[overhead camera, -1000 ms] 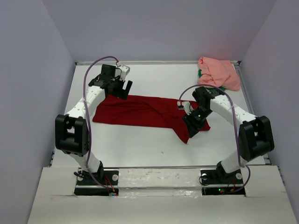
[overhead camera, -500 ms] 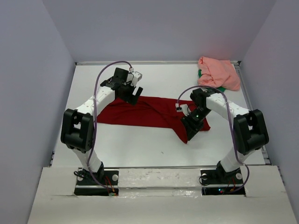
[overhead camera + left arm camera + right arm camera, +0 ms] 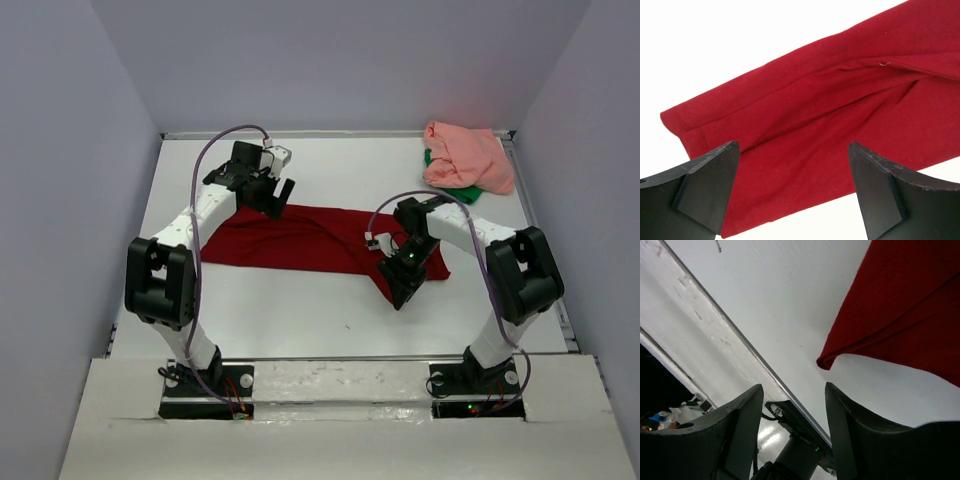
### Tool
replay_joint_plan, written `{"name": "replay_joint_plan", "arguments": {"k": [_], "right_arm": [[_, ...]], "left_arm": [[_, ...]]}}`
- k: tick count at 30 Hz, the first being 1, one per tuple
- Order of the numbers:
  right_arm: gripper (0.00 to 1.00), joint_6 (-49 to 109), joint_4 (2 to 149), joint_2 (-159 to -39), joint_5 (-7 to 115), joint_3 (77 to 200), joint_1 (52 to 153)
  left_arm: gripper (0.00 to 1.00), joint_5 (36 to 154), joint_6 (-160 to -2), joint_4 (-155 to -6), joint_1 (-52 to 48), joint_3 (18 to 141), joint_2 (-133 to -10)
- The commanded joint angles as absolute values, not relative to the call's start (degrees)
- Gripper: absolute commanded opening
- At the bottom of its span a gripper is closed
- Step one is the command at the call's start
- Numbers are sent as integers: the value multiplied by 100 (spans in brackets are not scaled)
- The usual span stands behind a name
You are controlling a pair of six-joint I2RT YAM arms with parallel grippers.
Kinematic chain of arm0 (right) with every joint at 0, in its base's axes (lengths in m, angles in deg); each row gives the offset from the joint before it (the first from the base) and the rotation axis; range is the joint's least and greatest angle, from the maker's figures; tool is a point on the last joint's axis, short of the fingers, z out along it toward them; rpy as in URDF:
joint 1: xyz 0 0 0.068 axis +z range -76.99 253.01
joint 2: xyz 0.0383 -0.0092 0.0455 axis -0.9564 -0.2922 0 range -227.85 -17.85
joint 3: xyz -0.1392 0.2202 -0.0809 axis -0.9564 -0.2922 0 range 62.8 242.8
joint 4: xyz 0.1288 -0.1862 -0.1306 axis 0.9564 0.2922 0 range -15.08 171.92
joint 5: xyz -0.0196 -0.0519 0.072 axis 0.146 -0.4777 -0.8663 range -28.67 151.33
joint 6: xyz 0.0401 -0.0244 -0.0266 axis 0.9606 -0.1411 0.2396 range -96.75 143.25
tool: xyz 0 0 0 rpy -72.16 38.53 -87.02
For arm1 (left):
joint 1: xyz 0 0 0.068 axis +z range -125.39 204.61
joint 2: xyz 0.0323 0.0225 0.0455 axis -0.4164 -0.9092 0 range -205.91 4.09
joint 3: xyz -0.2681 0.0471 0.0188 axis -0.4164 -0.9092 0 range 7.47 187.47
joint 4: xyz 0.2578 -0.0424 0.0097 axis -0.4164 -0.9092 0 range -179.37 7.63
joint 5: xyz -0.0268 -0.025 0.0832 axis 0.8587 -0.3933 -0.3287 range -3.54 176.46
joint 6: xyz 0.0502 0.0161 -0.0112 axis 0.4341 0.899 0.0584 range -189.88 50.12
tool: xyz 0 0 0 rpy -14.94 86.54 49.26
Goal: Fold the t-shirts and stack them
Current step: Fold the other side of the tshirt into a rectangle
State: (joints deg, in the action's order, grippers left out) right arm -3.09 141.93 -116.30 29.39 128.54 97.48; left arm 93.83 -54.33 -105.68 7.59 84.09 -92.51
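Observation:
A dark red t-shirt (image 3: 300, 238) lies folded into a long band across the middle of the table. My left gripper (image 3: 276, 196) hovers open over its far edge; in the left wrist view the red cloth (image 3: 830, 110) fills the space ahead of the gripper (image 3: 794, 147), whose fingers touch nothing. My right gripper (image 3: 398, 288) stands open at the shirt's near right corner. In the right wrist view that corner (image 3: 900, 315) hangs just past the gripper (image 3: 794, 390), with nothing between its fingers. A salmon pink t-shirt (image 3: 465, 155) lies bunched at the back right on green fabric (image 3: 458, 189).
The table's metal front rail (image 3: 740, 340) and the right arm's base (image 3: 800, 460) show below the right gripper. Grey walls close in the table on the left, back and right. Bare white tabletop (image 3: 300, 310) lies between the red shirt and the front edge.
My left gripper swung right along the red shirt's far edge, then eased back slightly. My right gripper shifted left and nearer, over the shirt's near corner. The shirts have not moved.

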Motion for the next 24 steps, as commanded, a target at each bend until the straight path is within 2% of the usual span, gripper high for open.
{"name": "replay_joint_plan", "arguments": {"k": [1,16,19,24], "right_arm": [[58,-66,13847,-11900,3215,12960,9762],[58,128,13539,-12217,3470,13092,9762],[52,154,13487,-12235,3479,13048,9762],[49,190,13513,-12253,3382,12969,9876]], "left_arm": [[99,9393,-5442,-10461,808,8358,-8820],[99,9472,-5459,-10452,835,8270,-8573],[99,9481,-5450,-10452,826,8262,-8547],[99,9481,-5450,-10426,835,8218,-8486]]}}
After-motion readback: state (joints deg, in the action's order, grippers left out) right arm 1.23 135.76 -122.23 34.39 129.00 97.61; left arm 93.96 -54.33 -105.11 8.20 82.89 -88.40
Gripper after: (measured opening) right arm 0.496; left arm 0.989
